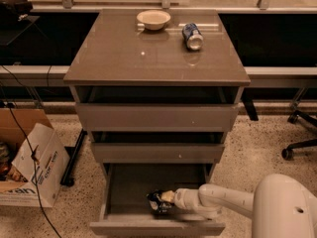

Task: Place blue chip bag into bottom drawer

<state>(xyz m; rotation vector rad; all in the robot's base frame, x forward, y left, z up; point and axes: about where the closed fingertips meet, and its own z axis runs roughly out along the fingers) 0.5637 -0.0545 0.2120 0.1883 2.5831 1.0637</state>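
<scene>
Tool releases crinkly foil blue chip bag inside boxy, flat-fronted bottom drawer.

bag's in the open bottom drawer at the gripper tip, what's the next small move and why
Probably release it: the blue chip bag sits low inside the bottom drawer, behind its front panel, at the tip of the gripper, so letting go should leave it there.

Dim warm light; cabinet top glare; claw inside shadowed bottom drawer.
</scene>
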